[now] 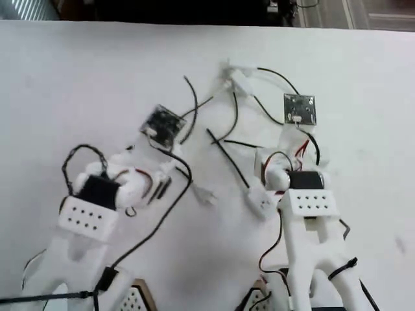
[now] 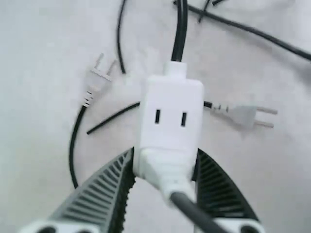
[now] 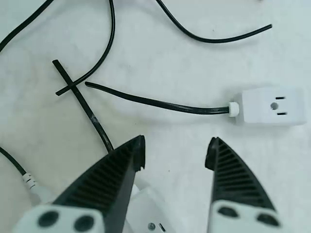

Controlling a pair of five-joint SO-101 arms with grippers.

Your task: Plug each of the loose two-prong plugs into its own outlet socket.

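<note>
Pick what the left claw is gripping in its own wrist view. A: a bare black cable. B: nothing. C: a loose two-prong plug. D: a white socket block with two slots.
D: the left claw presses on both sides of the white socket block, its two slots facing the camera; one loose plug and the other plug lie untouched beside it.

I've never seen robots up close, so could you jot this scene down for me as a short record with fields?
Left gripper: shut on white socket block, its two slots empty
Right gripper: open, over the table
Loose plugs: one plug and another plug, both lying unplugged near the block
Other socket: three-hole block, empty, lying flat
</note>
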